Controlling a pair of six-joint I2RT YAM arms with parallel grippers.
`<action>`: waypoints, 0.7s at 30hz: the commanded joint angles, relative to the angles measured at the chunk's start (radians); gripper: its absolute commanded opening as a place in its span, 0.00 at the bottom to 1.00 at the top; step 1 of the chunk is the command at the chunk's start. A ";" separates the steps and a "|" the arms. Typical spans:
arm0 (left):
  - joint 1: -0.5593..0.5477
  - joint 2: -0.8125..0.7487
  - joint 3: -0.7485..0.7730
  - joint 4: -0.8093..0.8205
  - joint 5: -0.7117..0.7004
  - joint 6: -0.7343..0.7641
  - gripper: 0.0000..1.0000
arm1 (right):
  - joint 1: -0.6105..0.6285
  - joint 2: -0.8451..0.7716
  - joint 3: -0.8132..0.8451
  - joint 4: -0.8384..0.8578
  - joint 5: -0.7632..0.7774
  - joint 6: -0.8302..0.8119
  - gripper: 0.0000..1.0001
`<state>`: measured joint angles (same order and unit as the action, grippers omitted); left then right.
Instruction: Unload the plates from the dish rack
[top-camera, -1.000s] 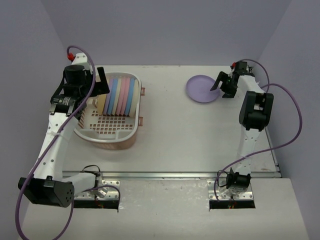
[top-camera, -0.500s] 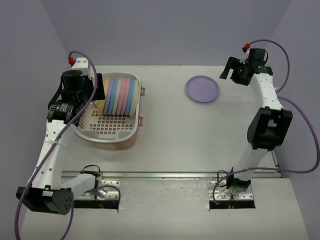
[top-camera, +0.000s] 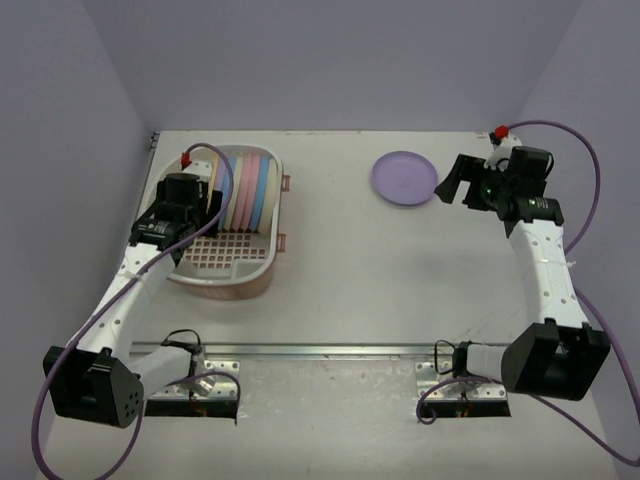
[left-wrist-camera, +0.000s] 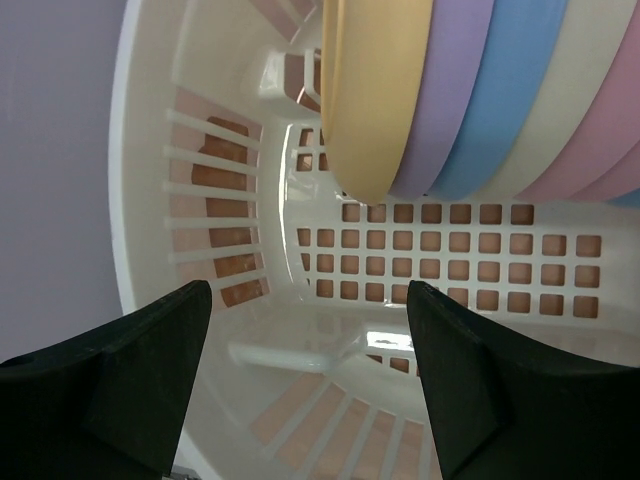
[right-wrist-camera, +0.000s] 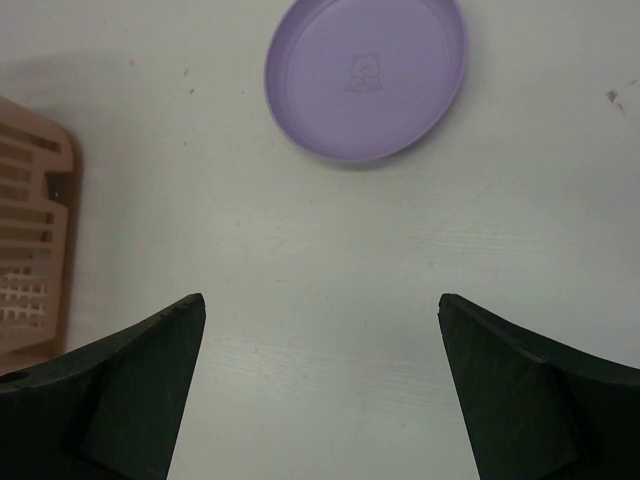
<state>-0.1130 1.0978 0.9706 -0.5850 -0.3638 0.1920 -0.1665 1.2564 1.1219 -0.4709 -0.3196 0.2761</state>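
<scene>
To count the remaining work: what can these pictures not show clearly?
- Top view: the left arm covers the left side of the oval pink-and-white plastic dish rack; any plates there are hidden.
- Left wrist view: the standing round pastel plates are cut off by the top and right edges.
- Right wrist view: the print on the lavender round plate is too faint.
</scene>
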 joint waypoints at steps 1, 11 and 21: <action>-0.013 -0.005 -0.049 0.137 -0.077 0.054 0.76 | 0.004 -0.052 -0.049 0.052 -0.013 -0.017 0.99; -0.017 0.126 -0.064 0.271 -0.063 0.057 0.68 | 0.005 -0.017 -0.052 0.055 -0.050 0.035 0.99; -0.022 0.220 -0.067 0.398 -0.123 0.057 0.67 | 0.005 0.015 -0.031 0.054 -0.062 0.049 0.99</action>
<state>-0.1257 1.3152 0.9005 -0.3097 -0.4400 0.2492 -0.1661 1.2723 1.0542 -0.4526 -0.3636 0.3098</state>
